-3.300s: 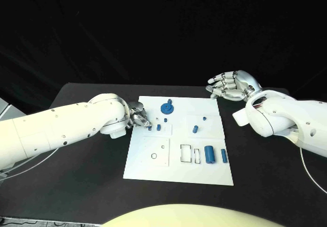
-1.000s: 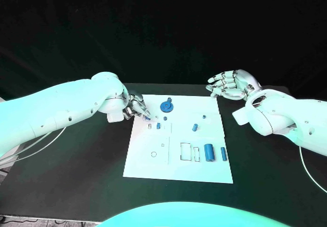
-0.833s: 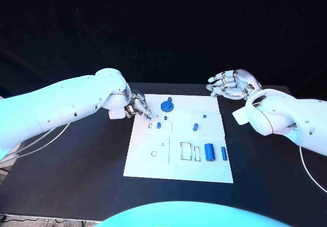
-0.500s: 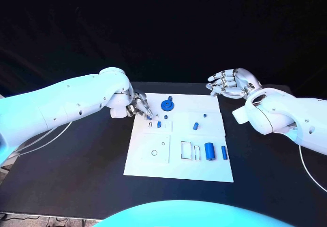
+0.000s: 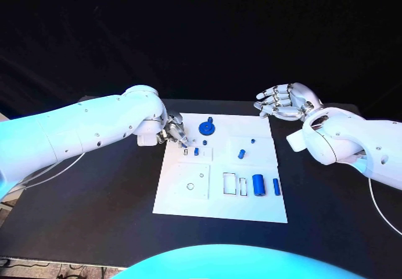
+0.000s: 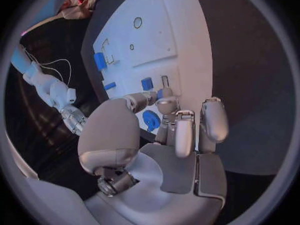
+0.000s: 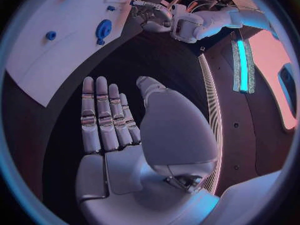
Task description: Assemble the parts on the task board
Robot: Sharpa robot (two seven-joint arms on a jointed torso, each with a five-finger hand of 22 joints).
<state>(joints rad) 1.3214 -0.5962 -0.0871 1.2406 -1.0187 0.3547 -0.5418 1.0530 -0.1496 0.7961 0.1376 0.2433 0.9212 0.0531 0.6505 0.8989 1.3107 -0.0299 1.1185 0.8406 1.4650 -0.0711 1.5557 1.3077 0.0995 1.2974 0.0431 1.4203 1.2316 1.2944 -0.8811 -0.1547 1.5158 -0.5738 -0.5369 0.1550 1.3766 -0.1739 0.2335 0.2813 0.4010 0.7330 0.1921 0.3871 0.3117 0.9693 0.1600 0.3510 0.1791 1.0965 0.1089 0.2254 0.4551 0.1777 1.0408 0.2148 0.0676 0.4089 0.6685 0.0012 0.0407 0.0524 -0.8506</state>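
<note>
The white task board (image 5: 219,200) lies in the middle of the black table. My left hand (image 5: 173,132) hovers over the board's far left part and pinches a small blue peg (image 6: 160,93) between thumb and finger. Just under it are an empty small slot (image 5: 185,152) and a standing blue peg (image 5: 196,151). A round blue gear-like part (image 5: 207,128) sits at the board's far edge. A thick blue cylinder (image 5: 259,185) and a slim one (image 5: 276,186) lie at the right. My right hand (image 5: 284,102) is held up past the board's far right corner, fingers gently curled and close together, empty.
More small blue pegs (image 5: 241,154) stand on the board's right half. Two rectangular recesses (image 5: 229,183) and a ring hole (image 5: 190,186) are in its near half. Bare black table (image 5: 100,203) surrounds the board on both sides.
The left hand has lifted a small blue peg out of the left slot and carried it up and toward the far edge. The right hand has stayed put.
</note>
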